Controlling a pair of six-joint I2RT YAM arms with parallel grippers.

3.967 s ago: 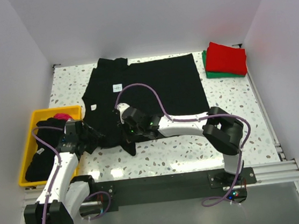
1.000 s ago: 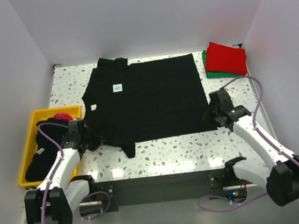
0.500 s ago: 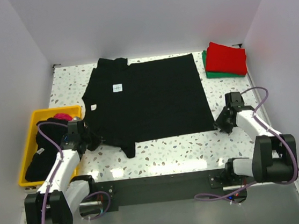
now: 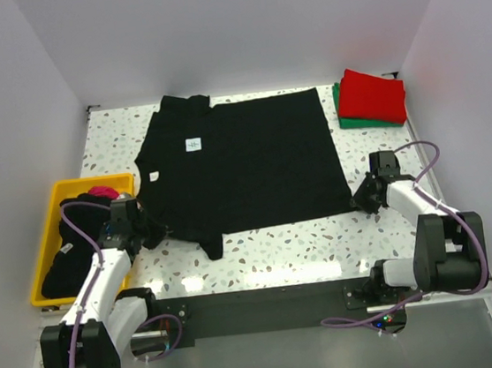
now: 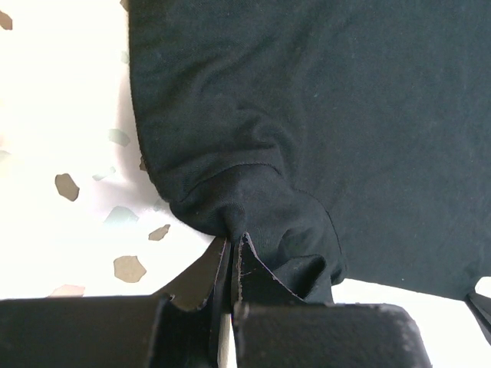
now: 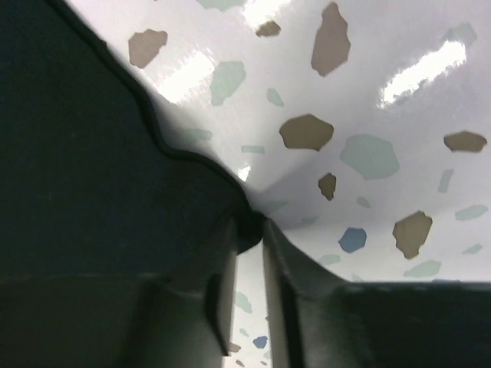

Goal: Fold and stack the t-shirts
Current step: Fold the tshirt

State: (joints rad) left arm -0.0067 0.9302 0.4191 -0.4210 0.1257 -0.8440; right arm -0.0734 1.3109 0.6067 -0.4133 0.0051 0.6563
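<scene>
Now black tee (image 4: 243,162) spread flat, L gripper (image 5: 230,249) pinching sleeve, R gripper (image 6: 249,230) nipping hem corner

Bright, even overhead light fills the top view, sharp throughout. In the left wrist view the speckled white terrazzo tabletop (image 5: 54,100) blows out at upper left. The right wrist view shows streaky glare at upper right, with soft, blurred dark fingers (image 6: 219,299) below.
</scene>
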